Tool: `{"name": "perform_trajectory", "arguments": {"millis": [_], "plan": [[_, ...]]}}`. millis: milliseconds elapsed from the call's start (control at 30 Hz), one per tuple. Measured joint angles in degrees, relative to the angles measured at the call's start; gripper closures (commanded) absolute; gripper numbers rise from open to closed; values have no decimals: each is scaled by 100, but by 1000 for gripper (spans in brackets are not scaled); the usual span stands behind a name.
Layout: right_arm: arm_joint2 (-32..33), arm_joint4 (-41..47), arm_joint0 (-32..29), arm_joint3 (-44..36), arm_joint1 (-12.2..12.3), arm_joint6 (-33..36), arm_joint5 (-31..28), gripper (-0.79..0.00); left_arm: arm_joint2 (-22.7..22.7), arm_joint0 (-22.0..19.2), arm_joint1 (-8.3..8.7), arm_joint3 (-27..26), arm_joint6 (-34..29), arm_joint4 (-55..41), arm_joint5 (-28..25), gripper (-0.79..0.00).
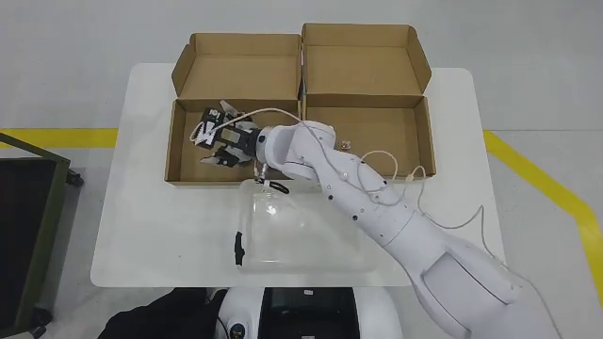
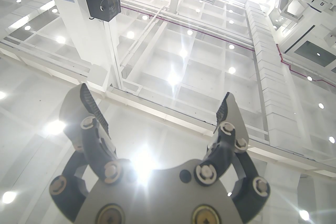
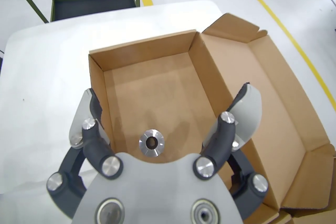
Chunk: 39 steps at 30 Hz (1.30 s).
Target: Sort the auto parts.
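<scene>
My right gripper (image 1: 212,141) hangs over the left cardboard box (image 1: 184,165), open with nothing between its fingers. In the right wrist view the right gripper (image 3: 169,91) stands above the box floor (image 3: 157,93), where a small round metal part (image 3: 151,142) with a centre hole lies close below the wrist. The right cardboard box (image 1: 415,151) holds a small part (image 1: 347,141). My left gripper (image 2: 156,90) points up at the ceiling, open and empty.
A clear plastic container (image 1: 301,235) with a black clip (image 1: 238,248) sits on the white table (image 1: 141,207) in front of the boxes. Both box lids stand folded open at the back. A green cart (image 1: 28,226) stands left of the table.
</scene>
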Motion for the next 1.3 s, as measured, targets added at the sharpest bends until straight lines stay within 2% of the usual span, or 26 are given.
{"name": "perform_trajectory", "arguments": {"millis": [133,300,600,1000,1300], "plan": [[534,-382,-710,-934,289,-49,67,-785,0,0,0,0,0,0,0,-785],[1327,-852,-1661,-1999,647,-90,-290,-785,0,0,0,0,0,0,0,-785],[2860,-1343,-3245,-3586,1090,-529,-500,-785,0,0,0,0,0,0,0,-785],[4448,-1642,-5006,-4553,1368,-1731,56,-785,0,0,0,0,0,0,0,-785],[4963,-1622,-5718,-4727,1460,-2125,254,-785,0,0,0,0,0,0,0,-785]]}}
